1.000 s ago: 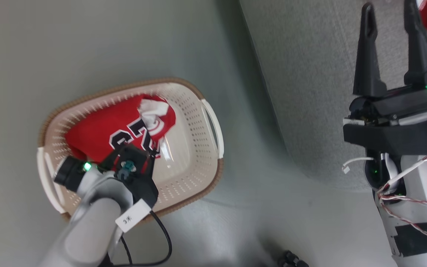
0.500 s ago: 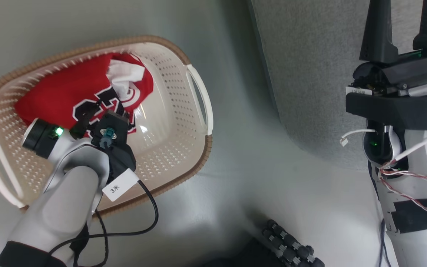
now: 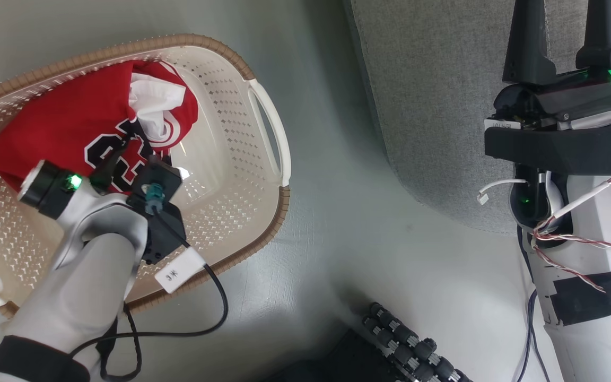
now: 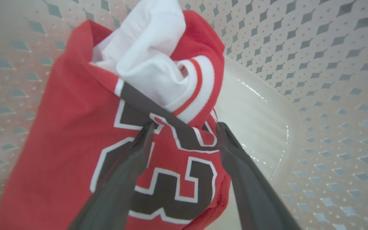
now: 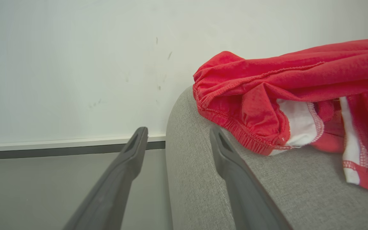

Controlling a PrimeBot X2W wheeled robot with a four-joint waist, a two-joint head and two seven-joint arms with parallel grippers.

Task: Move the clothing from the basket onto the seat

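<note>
Two garments make up this job, and one of them, the striped piece (image 5: pixel 283 92), already lies on the sofa (image 3: pixel 433 106). The jersey (image 4: pixel 75 127) is the one left, bunched against the far wall of the basket (image 3: pixel 242 175), which stands on the floor (image 3: pixel 337 212) beside the sofa.

My left pincer (image 4: pixel 185 127) is spread wide and grasps nothing yet; its two fingers straddle a raised fold at the number 23, just under the white-trimmed collar. My right pincer (image 5: pixel 177 132) is likewise released and empty, above the sofa's rounded edge, near the striped piece but apart from it.

I judge the main risk to be a shallow bite. If I clench on only the top layer, the slack cloth may slide out as I lift. The basket looks light, so a fingertip pressed against its bottom, or fabric caught in the perforations, could drag or tip it. The cable (image 3: pixel 215 297) hanging from my left wrist loops over the near rim and might snag there. A loosely held jersey could also unfurl and trail on the floor.

My left forearm reaches in from the lower left across the near rim, wrist bent down into the basket. My right arm stands upright at the right of the head view, fingers pointing away from me.
</note>
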